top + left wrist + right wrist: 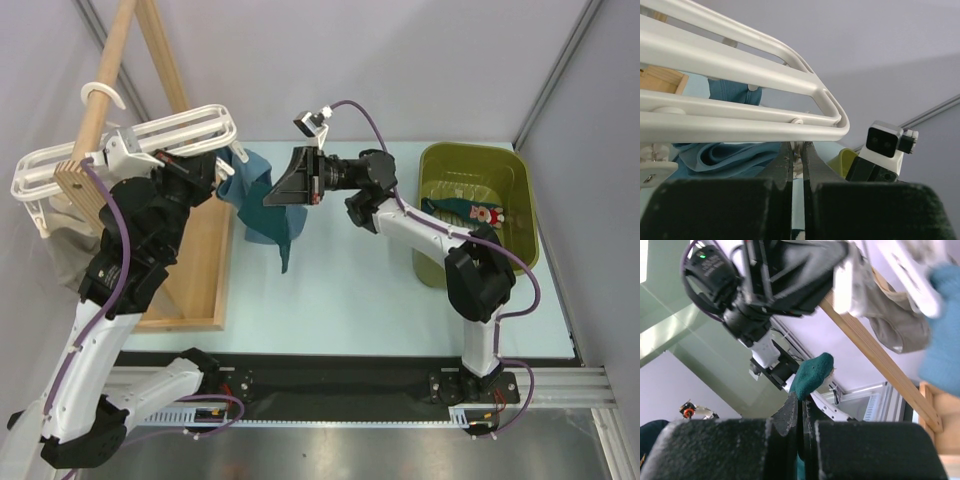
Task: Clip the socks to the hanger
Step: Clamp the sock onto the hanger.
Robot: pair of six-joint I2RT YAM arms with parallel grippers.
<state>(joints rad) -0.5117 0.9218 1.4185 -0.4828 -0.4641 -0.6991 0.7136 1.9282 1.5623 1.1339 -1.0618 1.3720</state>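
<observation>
In the top view the white hanger (185,128) is at about 10 o'clock, hooked on the pole of the wooden rack (190,270), and a beige cloth (62,255) hangs under its left part. The left end effector (215,172) is raised to the right end of the hanger. In its wrist view the fingers are almost together, just under the frame bars, and pinch a small pale clip (797,148). Just beside it, at 3 o'clock from the hanger, the steel-blue sock (248,190) hangs down over the desk (350,300). The dark teal sock (287,245) hangs next to it, with a gap between them. The right end effector (800,402) is clamped on this dark teal sock, whose rounded end stands out above the fingertips in the wrist view. Well apart, at about 3 o'clock, the green bin (520,175) stands on the desk, and inside it lies a third sock (470,212) with a red-and-white motif.
</observation>
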